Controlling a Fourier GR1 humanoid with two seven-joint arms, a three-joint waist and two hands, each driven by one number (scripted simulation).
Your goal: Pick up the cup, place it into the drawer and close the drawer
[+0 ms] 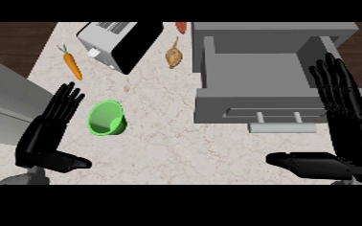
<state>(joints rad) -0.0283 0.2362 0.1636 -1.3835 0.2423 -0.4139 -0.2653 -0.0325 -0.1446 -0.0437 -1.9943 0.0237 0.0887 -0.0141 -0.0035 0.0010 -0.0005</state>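
Observation:
A green cup [107, 118] lies tipped on the marble counter [184, 143], its mouth facing up-left. My left hand [50, 129] stands just left of it, fingers straight, thumb out low, apart from the cup. The grey drawer [258, 84] is pulled out at the right, its inside bare, with a pale handle [280, 122] on its front. My right hand [338, 124] is open beside the drawer's right front corner, thumb pointing left below the handle.
A toaster [117, 43] sits at the back left. A carrot [72, 64] lies left of it. A brown onion [174, 56] and a red vegetable [181, 27] lie near the drawer's back left. A grey appliance edge [17, 100] is at far left.

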